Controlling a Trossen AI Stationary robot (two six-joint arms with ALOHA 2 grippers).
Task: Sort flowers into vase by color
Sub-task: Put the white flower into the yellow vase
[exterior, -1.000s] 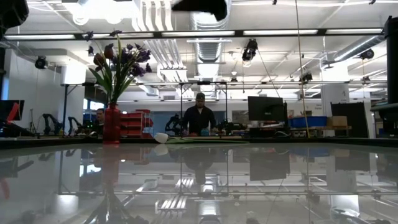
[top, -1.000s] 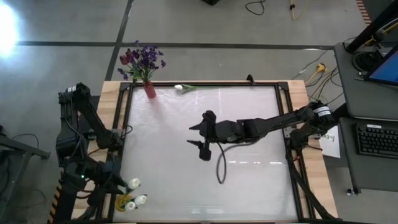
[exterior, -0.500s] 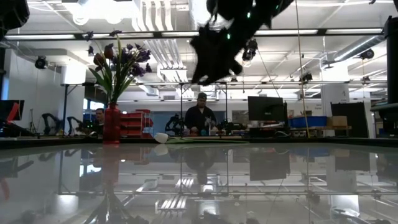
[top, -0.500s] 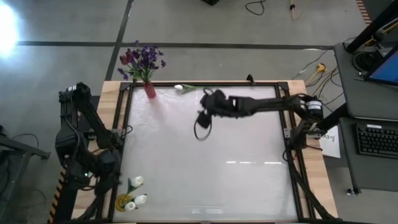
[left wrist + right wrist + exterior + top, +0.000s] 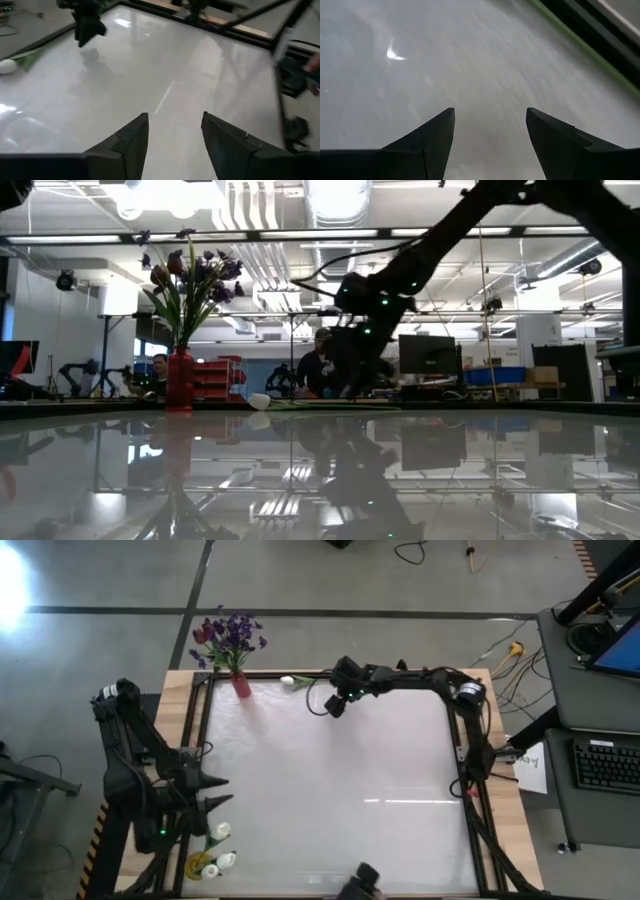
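Observation:
A white tulip [image 5: 288, 681] lies flat on the table at its far edge, its green stem [image 5: 580, 47] running toward the right. My right gripper [image 5: 333, 708] hovers open just near of that stem, pointing slantwise down, with nothing between its fingers [image 5: 435, 145]. A red vase [image 5: 241, 686] at the far left corner holds purple blossoms and a dark red tulip [image 5: 228, 638]. A yellow vase [image 5: 200, 866] at the near left corner holds white tulips [image 5: 218, 831]. My left gripper [image 5: 222, 791] stands open beside it, pointing over the table, holding nothing.
A black frame [image 5: 458, 740] borders the glossy white table top. A small dark object [image 5: 360, 880] sits at the near edge. In the low view a person [image 5: 318, 370] shows in the room beyond the table. The table's middle and right hold nothing.
My right gripper has swept from the table's middle toward the far edge and down, ending beside the lying white tulip's stem. My left gripper has swung away from the yellow vase and now points across the table. The flowers have not moved.

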